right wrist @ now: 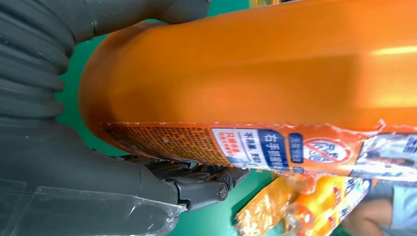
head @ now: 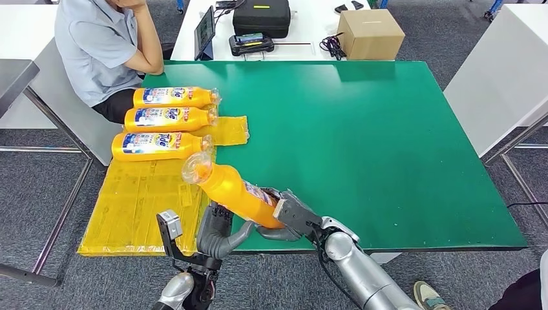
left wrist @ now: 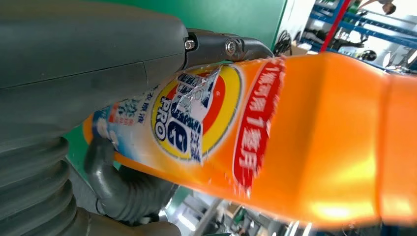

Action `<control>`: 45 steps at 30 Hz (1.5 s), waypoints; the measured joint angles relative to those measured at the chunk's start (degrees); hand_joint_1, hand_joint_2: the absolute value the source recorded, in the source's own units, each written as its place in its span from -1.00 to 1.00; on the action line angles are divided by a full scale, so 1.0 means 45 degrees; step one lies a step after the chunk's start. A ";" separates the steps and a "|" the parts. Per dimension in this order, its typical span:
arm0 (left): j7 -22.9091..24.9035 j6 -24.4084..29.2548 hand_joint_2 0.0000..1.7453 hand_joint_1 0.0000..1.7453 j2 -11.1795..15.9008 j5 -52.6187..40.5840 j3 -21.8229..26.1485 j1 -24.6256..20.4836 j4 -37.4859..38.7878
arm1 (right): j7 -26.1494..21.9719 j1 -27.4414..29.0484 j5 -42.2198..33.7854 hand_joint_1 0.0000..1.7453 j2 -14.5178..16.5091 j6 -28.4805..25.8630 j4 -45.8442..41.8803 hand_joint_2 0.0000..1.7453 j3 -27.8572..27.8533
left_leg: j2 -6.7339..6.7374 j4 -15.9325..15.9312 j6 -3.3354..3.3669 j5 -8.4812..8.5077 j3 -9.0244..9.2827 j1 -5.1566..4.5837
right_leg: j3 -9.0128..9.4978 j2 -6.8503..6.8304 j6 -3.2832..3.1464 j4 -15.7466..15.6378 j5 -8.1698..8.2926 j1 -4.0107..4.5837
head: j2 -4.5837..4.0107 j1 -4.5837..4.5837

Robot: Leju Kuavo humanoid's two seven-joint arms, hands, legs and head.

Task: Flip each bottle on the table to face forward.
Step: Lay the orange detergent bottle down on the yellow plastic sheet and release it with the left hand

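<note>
An orange plastic detergent bottle with a clear cap (head: 234, 190) is held tilted above the near edge of the green desk (head: 388, 142), cap pointing away toward the three other orange bottles (head: 165, 119) that lie label-up in a row on the yellow plastic sheet (head: 129, 200). Both hands are on its lower body: the right hand (head: 291, 216) wraps the base end and the left hand (head: 220, 236) cups it from below, its fingers open. The left wrist view shows the front label (left wrist: 196, 118) facing that camera, while the right wrist view shows the small-print back label (right wrist: 236, 145). The bottle looks full, so probably fairly heavy, with stiff but smooth, glossy walls that could slip as it turns. The wide flat-sided body near the base seems the safest hold; the narrow neck and cap would give poor leverage for turning it.
</note>
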 joint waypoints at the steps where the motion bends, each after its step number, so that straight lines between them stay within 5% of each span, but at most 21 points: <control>1: 0.0046 -0.0085 1.00 -1.00 -0.0005 0.0096 0.0028 -0.0031 0.0076 | -0.0057 -0.0036 0.0009 1.00 0.0034 0.0017 0.0038 1.00 0.0126 | 0.0003 0.0000 0.0000 0.0000 -0.0001 0.0000 | -0.0002 0.0001 0.0000 0.0000 0.0000 0.0000 | 0.0000 -0.0001; 8: 0.0230 -0.0508 1.00 -1.00 -0.0009 0.0645 0.0221 -0.0239 0.0466 | -0.0203 -0.0250 -0.0012 1.00 0.0191 0.0067 0.0282 1.00 0.0713 | 0.0005 0.0000 0.0000 0.0000 -0.0012 0.0000 | -0.0014 0.0001 0.0000 0.0000 0.0000 0.0001 | 0.0000 -0.0004; 12: 0.0083 -0.0646 1.00 1.00 -0.0011 0.0723 0.0351 -0.0231 0.0521 | -0.0232 -0.0340 -0.0103 1.00 0.0266 0.0067 0.0450 1.00 0.0883 | 0.0000 0.0000 0.0000 0.0001 -0.0012 0.0000 | -0.0014 0.0000 0.0000 0.0000 0.0000 0.0000 | 0.0000 -0.0004; 20: -0.0736 -0.0253 1.00 1.00 -0.0066 0.0470 0.0476 -0.0058 0.0142 | -0.0395 -0.0532 -0.0251 0.92 0.0402 0.0067 0.0709 1.00 0.1148 | 0.0003 0.0000 0.0000 0.0000 -0.0012 0.0000 | -0.0018 0.0001 -0.0001 0.0000 -0.0001 0.0000 | 0.0000 -0.0004; 24: -0.0975 0.0135 1.00 1.00 -0.0120 0.0282 0.0555 0.0053 -0.0106 | -0.0390 -0.0582 -0.0276 -0.93 0.0453 0.0053 0.0776 1.00 0.1226 | 0.0003 0.0000 0.0000 0.0000 -0.0012 0.0000 | -0.0018 0.0001 0.0000 0.0000 -0.0001 0.0000 | 0.0000 -0.0002; 25: -0.1077 0.0338 1.00 1.00 -0.0135 0.0155 0.0562 0.0076 -0.0179 | -0.0363 -0.0596 -0.0272 -1.00 0.0463 0.0041 0.0809 1.00 0.1251 | 0.0003 0.0000 0.0000 0.0000 -0.0012 0.0000 | -0.0018 0.0001 0.0000 0.0000 0.0000 0.0000 | 0.0000 -0.0005; 39: -0.2012 0.3861 1.00 1.00 -0.0154 -0.2720 0.0693 0.0082 -0.0813 | 0.0041 -0.0478 -0.0152 -1.00 0.0481 -0.0809 0.1775 1.00 0.1375 | 0.0001 0.0000 0.0000 0.0000 -0.0013 0.0001 | -0.0019 0.0000 -0.0001 0.0000 -0.0001 0.0001 | 0.0000 -0.0002; 45: -0.1801 0.4218 1.00 1.00 0.0108 -0.3512 0.1128 0.0079 -0.1055 | 0.0053 0.0025 0.0140 -1.00 0.0376 -0.1482 0.2006 1.00 0.1201 | 0.0003 0.0000 -0.0001 -0.0001 -0.0014 0.0001 | -0.0020 0.0001 -0.0001 0.0000 -0.0002 0.0001 | 0.0000 0.0000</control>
